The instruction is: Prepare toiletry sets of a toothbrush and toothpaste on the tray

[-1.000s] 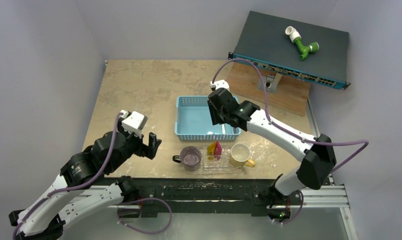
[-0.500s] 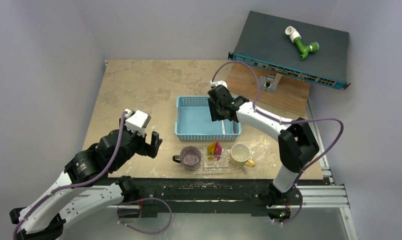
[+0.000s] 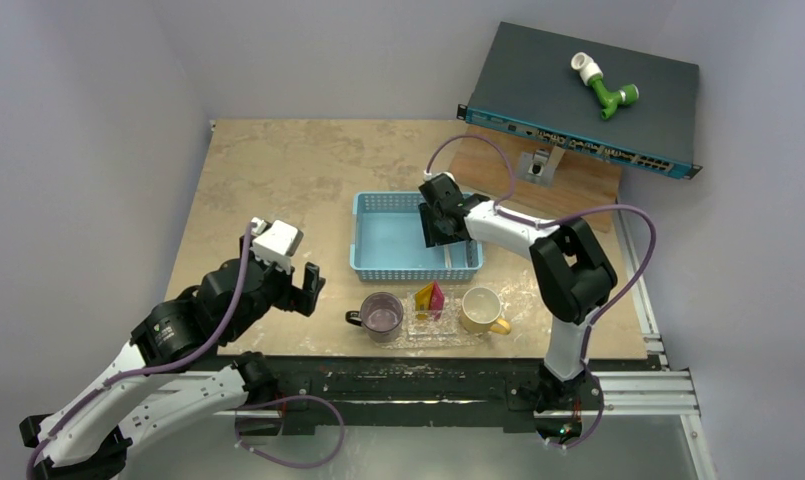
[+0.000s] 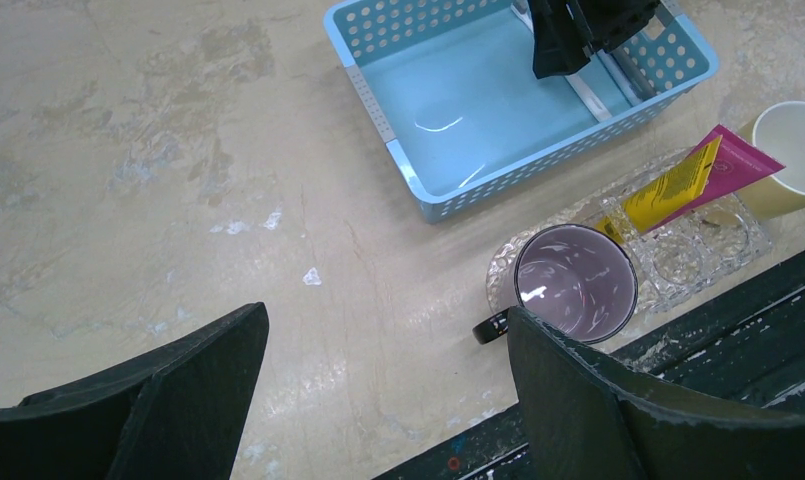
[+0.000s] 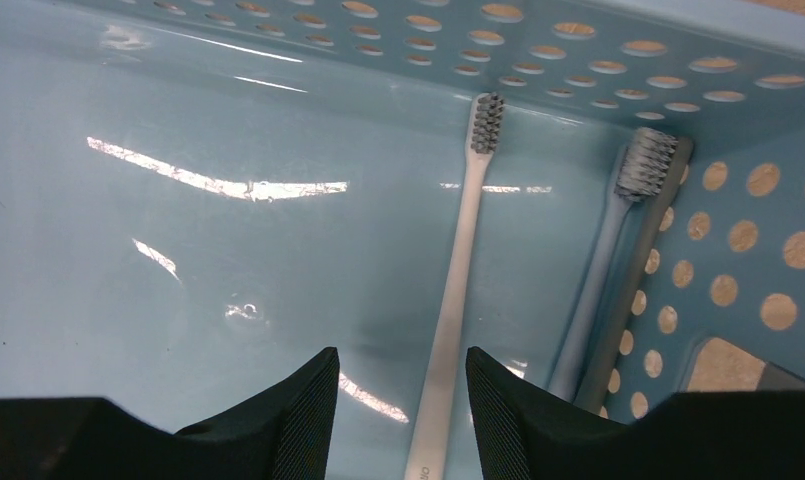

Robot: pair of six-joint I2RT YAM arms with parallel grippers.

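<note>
My right gripper (image 5: pixel 402 362) is open inside the light-blue basket (image 3: pixel 378 245), low over its floor. A white toothbrush (image 5: pixel 458 262) lies between its fingers, nearer the right one, untouched. Two more toothbrushes, pale blue (image 5: pixel 608 255) and grey (image 5: pixel 646 258), lie against the basket's right wall. The clear tray (image 4: pixel 723 245) sits at the table's near edge with the yellow toothpaste (image 4: pixel 668 186) and pink toothpaste (image 4: pixel 733 165) leaning together on it. They also show in the top view (image 3: pixel 430 299). My left gripper (image 4: pixel 388 335) is open and empty, left of the tray.
A purple mug (image 3: pixel 381 315) stands at the tray's left end and a yellow mug (image 3: pixel 481 308) at its right. A dark network switch (image 3: pixel 578 100) with a green-and-white pipe fitting (image 3: pixel 603 88) rests on a wooden board at the back right.
My right arm has folded in, its elbow swinging left and up, while the gripper stays in the basket's right end. My left gripper has barely moved.
</note>
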